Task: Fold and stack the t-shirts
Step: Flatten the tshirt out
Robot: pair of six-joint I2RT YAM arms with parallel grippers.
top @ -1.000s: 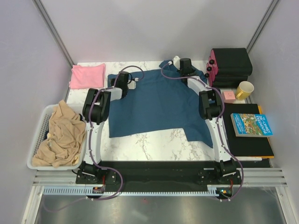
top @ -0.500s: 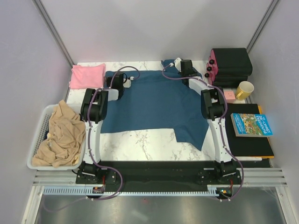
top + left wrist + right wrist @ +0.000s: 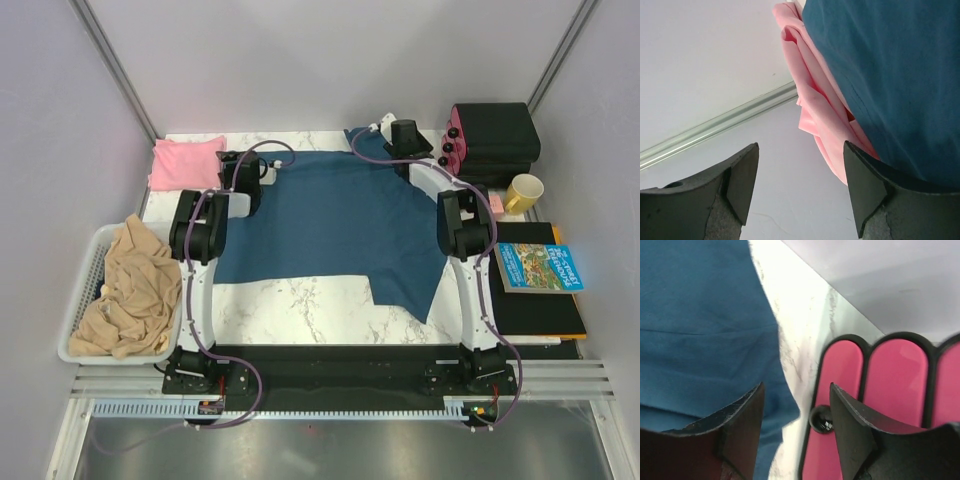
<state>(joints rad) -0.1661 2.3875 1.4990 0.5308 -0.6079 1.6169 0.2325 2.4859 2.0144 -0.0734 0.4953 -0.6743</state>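
Observation:
A large dark teal-blue t-shirt (image 3: 340, 225) lies spread flat across the marble table, one corner hanging toward the near right. A pale pink t-shirt (image 3: 187, 163) sits folded at the far left. My left gripper (image 3: 262, 170) hovers at the teal shirt's far left edge, open and empty. In the left wrist view that gripper (image 3: 800, 165) has the pink shirt (image 3: 815, 110) and the teal shirt (image 3: 890, 75) beyond its right finger. My right gripper (image 3: 385, 128) stands open at the shirt's far right edge. In the right wrist view it (image 3: 796, 395) is empty, with teal cloth (image 3: 700, 315) to its left.
A white basket (image 3: 95, 250) of beige cloth (image 3: 130, 290) stands at the left. At the right are a black case with pink panels (image 3: 495, 140), a yellow mug (image 3: 523, 192), a small pink block (image 3: 490, 205) and a blue book (image 3: 538, 266) on a black mat (image 3: 530, 310).
Both grippers pulled the teal shirt to the left, then opened and let go of it. The shirt now lies flatter.

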